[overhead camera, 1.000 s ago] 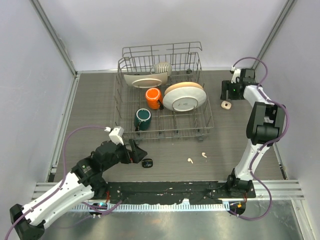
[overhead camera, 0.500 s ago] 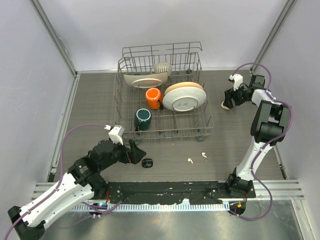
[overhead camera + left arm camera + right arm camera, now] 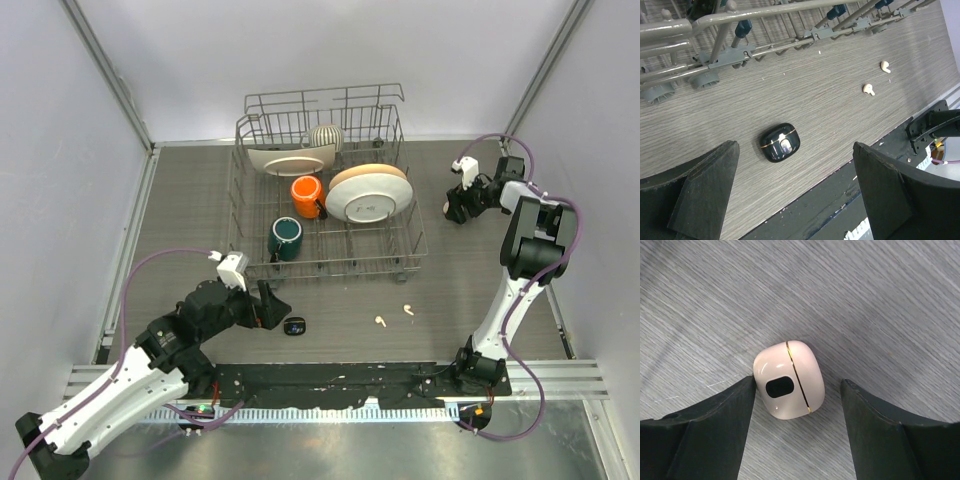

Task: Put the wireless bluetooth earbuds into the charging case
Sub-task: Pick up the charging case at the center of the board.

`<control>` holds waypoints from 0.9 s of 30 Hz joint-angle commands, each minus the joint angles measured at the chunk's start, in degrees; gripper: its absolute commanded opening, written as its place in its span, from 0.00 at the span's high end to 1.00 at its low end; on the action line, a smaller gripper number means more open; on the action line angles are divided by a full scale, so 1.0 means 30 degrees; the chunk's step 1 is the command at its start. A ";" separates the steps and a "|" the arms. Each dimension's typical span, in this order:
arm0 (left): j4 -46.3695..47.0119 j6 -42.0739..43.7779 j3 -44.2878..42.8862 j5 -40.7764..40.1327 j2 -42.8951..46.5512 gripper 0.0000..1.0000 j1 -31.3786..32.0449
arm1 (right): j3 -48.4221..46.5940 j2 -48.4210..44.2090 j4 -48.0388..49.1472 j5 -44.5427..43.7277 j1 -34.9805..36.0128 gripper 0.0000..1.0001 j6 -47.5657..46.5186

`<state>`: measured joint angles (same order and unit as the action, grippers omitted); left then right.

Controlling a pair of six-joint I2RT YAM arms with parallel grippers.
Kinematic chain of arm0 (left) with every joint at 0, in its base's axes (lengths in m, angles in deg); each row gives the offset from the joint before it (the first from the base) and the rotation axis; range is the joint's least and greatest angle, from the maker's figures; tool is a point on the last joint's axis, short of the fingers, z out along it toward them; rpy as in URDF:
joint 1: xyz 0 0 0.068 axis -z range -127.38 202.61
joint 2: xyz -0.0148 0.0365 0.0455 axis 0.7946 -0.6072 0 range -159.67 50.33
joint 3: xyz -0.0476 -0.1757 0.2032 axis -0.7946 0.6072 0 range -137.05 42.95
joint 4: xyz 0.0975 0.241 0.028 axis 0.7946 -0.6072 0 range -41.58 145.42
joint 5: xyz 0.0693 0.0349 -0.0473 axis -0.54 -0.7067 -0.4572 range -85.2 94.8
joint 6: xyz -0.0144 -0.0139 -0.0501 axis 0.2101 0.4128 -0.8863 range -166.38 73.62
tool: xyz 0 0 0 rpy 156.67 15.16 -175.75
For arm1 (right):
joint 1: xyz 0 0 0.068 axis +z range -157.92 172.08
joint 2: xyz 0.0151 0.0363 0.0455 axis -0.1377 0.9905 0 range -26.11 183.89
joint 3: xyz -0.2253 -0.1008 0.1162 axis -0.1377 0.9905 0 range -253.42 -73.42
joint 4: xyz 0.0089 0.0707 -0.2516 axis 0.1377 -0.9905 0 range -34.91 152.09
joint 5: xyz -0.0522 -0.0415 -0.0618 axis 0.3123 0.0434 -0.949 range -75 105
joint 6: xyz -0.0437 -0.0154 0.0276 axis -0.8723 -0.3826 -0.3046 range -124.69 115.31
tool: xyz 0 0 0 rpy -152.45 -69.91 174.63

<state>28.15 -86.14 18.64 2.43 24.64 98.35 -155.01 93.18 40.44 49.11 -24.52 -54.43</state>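
Right tool point(image 3: 799, 386) wide open, empty, straddling closed cream case point(image 3: 788, 380), we judge for grasp; left tool point(image 3: 795, 147) open, empty, over black case point(image 3: 780, 142); cream earbuds point(image 3: 869, 89) loose on surface point(image 3: 815, 100), ahead-right of left tool

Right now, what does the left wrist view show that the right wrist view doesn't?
Only the left wrist view: a closed black case lying on the table between the spread fingers of the open left claw, two cream-white earbuds loose farther along, and the dish rack base. Only the right wrist view: a closed pale case with a gold seam, lying between the fingers of the open right claw. Both: the grey wood-grain table, and a claw holding nothing.
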 commanded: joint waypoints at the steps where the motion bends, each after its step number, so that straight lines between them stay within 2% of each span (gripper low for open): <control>1: 0.0445 0.0337 -0.0538 -0.0205 0.0039 0.00 -0.0040 | 0.0093 0.0082 0.0097 -0.0206 0.0026 0.28 -0.0679; 8: 0.0915 0.0278 -0.0683 0.0029 -0.0313 0.00 -0.0040 | 0.0094 0.0112 0.0654 0.0232 0.0143 0.48 0.0026; 9: 0.0915 0.0220 -0.0771 0.0029 -0.0284 0.00 -0.0040 | 0.0239 0.0025 0.0625 0.0232 0.0143 0.59 0.0055; 11: 0.1118 0.0132 -0.0947 -0.0176 -0.0079 0.00 -0.0040 | 0.0386 -0.0443 0.0683 0.0378 0.0172 0.71 0.0376; 12: 0.1352 0.0102 -0.0976 -0.0176 0.0125 0.00 -0.0040 | 0.0561 -0.0619 0.1060 0.0350 0.0172 0.86 0.0725; 14: 0.2256 -0.0422 -0.0919 -0.0847 0.0944 0.00 -0.0040 | 0.0650 -0.1555 0.1385 -0.0203 0.0172 0.99 0.1835; 19: 0.3813 -0.1272 -0.1298 -0.0646 0.2877 0.00 -0.0040 | 0.1585 -0.5505 0.2350 -0.1434 0.0172 0.99 0.3480; 20: 0.4076 -0.1449 -0.1415 -0.0616 0.3345 0.00 -0.0069 | 0.1820 -0.7486 0.2672 -0.1496 0.0201 0.99 0.4063; 22: 0.4167 -0.1917 -0.1970 -0.0557 0.3670 0.00 -0.0040 | 0.2261 -0.9545 0.2472 -0.0622 0.0230 0.99 0.4360; 25: 0.3933 -0.2037 -0.3258 -0.0411 0.3176 0.00 -0.0040 | 0.2934 -1.3502 0.2266 0.0468 0.1660 0.99 0.4947; 27: 0.3495 -0.1541 -0.4513 -0.0002 0.1603 0.00 -0.0040 | 0.2936 -1.5956 0.0572 0.0612 0.4083 0.99 0.3638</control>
<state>35.95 -90.97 11.69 1.01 34.54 98.35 -146.37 59.28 44.52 46.44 -22.09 -42.34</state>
